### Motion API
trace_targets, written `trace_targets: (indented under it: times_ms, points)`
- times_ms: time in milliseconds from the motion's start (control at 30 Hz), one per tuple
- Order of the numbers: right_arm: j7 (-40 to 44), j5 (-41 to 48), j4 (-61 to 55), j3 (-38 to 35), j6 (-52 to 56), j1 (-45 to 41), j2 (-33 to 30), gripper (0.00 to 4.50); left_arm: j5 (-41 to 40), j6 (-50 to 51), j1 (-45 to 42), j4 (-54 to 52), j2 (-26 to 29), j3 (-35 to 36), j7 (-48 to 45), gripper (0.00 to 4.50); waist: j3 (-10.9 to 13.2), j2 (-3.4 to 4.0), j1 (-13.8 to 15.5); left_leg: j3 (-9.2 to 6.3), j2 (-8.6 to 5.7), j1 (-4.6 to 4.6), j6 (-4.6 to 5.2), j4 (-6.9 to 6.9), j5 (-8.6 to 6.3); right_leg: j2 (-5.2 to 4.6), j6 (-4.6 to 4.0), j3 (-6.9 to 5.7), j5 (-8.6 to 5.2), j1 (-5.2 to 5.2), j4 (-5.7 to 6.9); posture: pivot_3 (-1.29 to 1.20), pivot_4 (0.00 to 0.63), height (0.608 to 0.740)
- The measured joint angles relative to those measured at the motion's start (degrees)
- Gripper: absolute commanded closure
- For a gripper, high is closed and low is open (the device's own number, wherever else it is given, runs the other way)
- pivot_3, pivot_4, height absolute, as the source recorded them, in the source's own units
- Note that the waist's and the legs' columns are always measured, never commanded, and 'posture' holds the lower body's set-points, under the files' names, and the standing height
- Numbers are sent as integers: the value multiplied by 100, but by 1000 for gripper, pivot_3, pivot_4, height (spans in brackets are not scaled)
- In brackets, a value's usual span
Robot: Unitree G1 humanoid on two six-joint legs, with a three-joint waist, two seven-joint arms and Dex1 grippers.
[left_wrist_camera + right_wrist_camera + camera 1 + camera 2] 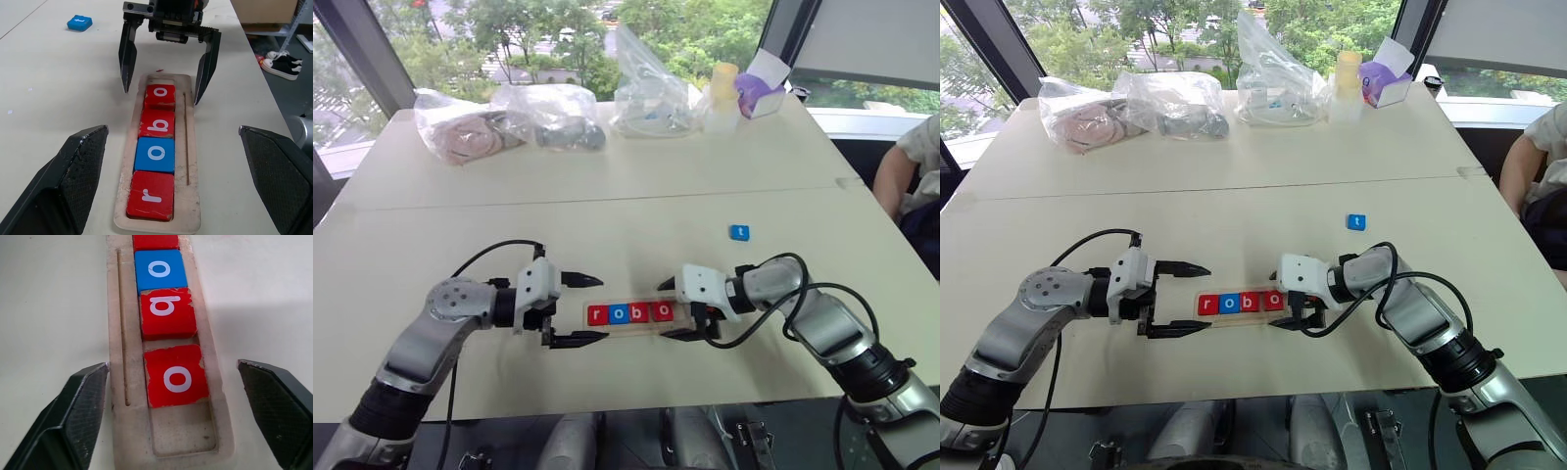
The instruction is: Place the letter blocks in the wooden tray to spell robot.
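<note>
The wooden tray [680, 315] lies near the table's front edge. Four letter blocks sit in its slot, reading r [597, 315], o [618, 314], b [639, 313], o [662, 312]. The red o [176, 376] lies flat, a small gap from the b, with bare slot [183, 433] beyond it. The blue t block [738, 232] lies alone on the table, farther back and to the right. My right gripper [172, 364] is open, its fingers straddling the tray at the red o without touching it. At the tray's left end my left gripper [604, 308] stands open and holds nothing.
Clear plastic bags [548, 116] with odds and ends, a pale bottle [722, 96] and a purple and white box [759, 88] line the far side of the table. A person's arm [901, 166] shows at the right edge. A seam [607, 199] crosses the table.
</note>
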Motion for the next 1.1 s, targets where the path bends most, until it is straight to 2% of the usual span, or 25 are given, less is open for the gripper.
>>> trace_targets:
  times_ms: [133, 300, 400, 533, 633, 700, 933, 967, 1033, 1067, 1100]
  points:
    - [-657, 251, 207, -916, 529, -375, 257, 40, 0, -6, 6, -9, -7, -1, 7, 0, 0, 0, 0, 0, 0, 0, -3, 0, 2, 0, -3, 2, 2, -2, 2, 0, 150, 740]
    - [-2198, 153, 885, -1947, 1485, -605, 660, 40, 4, -80, 47, -11, -59, -10, 10, 0, -2, -2, 25, -2, -3, -1, -3, -3, 2, -2, -4, 3, 3, -3, 1, 0, 150, 740]
    - [-3236, -88, 1250, -2290, 2155, -610, 967, 40, 8, -104, 22, 6, -104, -17, 3, 0, -2, 0, 9, 4, -4, -3, -4, -9, 2, -3, -6, 8, 3, -11, 3, 0, 150, 740]
    - [-4096, -228, 1295, -2596, 2658, -609, 1365, 40, 10, -106, -98, 24, -170, -59, -9, 0, -4, 3, -30, 7, 0, -3, -5, -12, 3, 1, -7, 11, 5, -18, 8, 0, 150, 740]
    - [-4929, -277, 1137, -2944, 3059, -563, 2121, 40, 61, -119, -152, 76, -175, -83, -22, 0, -5, 6, -44, 8, 3, -3, -7, -15, 5, 9, -8, 15, 6, -27, 21, 0, 150, 740]
    - [-5260, -271, 1087, -3003, 3225, -514, 2481, 40, 92, -119, -166, 112, -176, -102, -25, 0, -6, 7, -31, 9, 1, -3, -8, -14, 6, 10, -8, 15, 6, -29, 24, 0, 150, 740]
    - [-5978, -233, 1254, -3352, 3375, -765, 3003, 40, 109, -117, -161, 114, -179, -102, -14, 0, -8, 9, -44, 11, 1, 1, -9, -8, 7, 13, -10, 18, 9, -26, 28, 0, 150, 740]
    - [-6037, -231, 1279, -3378, 3381, -790, 3019, 556, 109, -117, -160, 114, -179, -102, -10, 0, -8, 9, -43, 12, 1, 1, -9, -8, 8, 13, -10, 18, 9, -26, 29, 0, 150, 740]
    - [-6118, -228, 1359, -3415, 3379, -851, 3031, 1274, 109, -115, -156, 113, -178, -101, -2, 0, -8, 9, -43, 12, 0, 1, -9, -7, 8, 12, -10, 18, 9, -25, 28, 0, 150, 740]
    - [-6159, -228, 1379, -3425, 3369, -864, 3033, 1941, 109, -115, -153, 112, -178, -101, 3, 0, -8, 9, -43, 12, 0, 0, -9, -7, 8, 13, -10, 18, 9, -25, 29, 0, 150, 740]
    - [-6191, -228, 1393, -3429, 3348, -870, 3041, 2367, 109, -115, -141, 111, -178, -100, 9, 0, -8, 9, -44, 12, 0, 0, -9, -8, 8, 13, -10, 18, 9, -26, 29, 0, 150, 740]
